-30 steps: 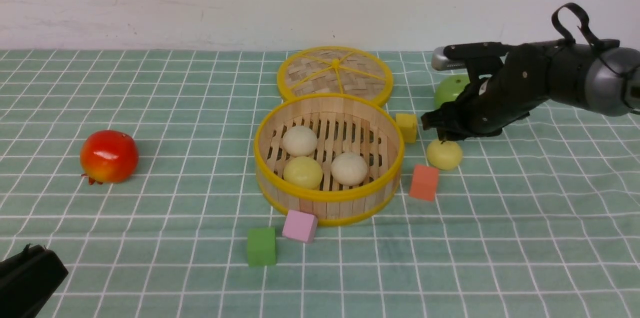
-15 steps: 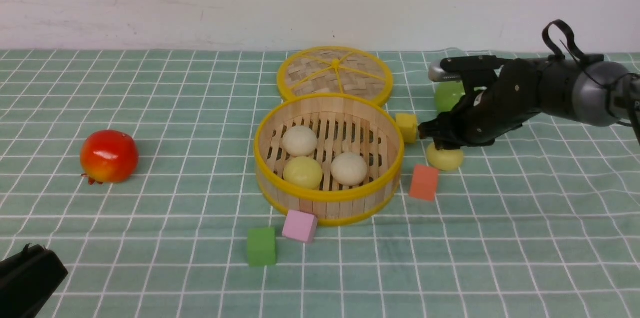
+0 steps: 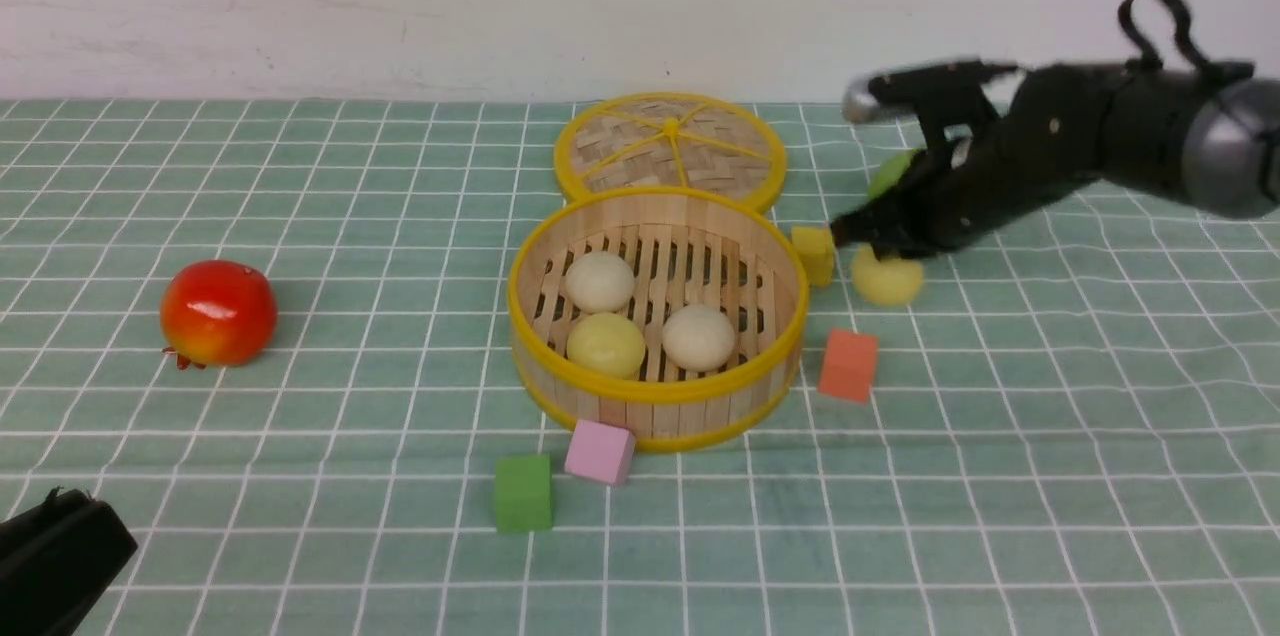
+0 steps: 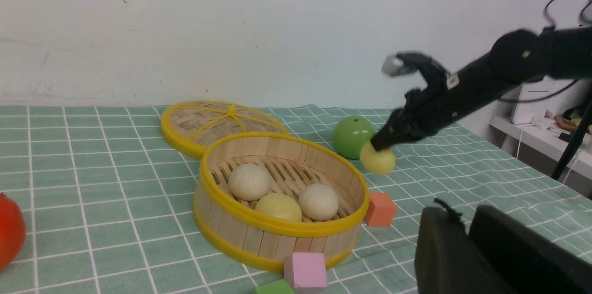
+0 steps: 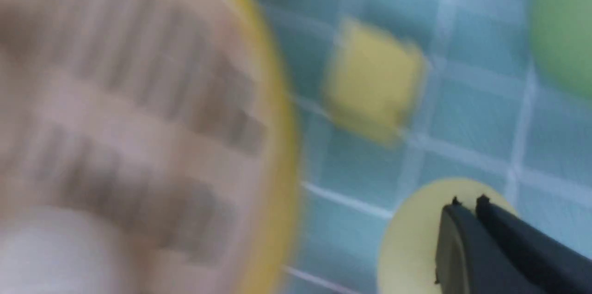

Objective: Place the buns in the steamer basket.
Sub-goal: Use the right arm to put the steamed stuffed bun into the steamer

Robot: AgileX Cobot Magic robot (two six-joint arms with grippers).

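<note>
The steamer basket [image 3: 655,391] stands mid-table and holds three buns: a cream one [image 3: 599,280], a pale yellow one [image 3: 605,344] and a cream one [image 3: 698,336]. My right gripper [image 3: 868,238] is just right of the basket. It is shut on the top of the fourth bun [image 3: 885,278], a pale yellow one, which hangs a little above the cloth. In the right wrist view the nearly closed fingertips [image 5: 467,204] sit on this bun [image 5: 411,238]. My left gripper [image 4: 462,213] is shut and empty, high above the near left corner [image 3: 50,556].
The woven lid [image 3: 670,146] lies behind the basket. A green apple [image 3: 895,174] is behind my right arm and a red pomegranate [image 3: 217,312] is at far left. A yellow cube [image 3: 813,254], orange cube [image 3: 848,365], pink cube [image 3: 599,452] and green cube [image 3: 522,493] ring the basket.
My right gripper came down onto the pale yellow bun on the cloth, closed on it and has now risen with it. The left arm has not moved.
</note>
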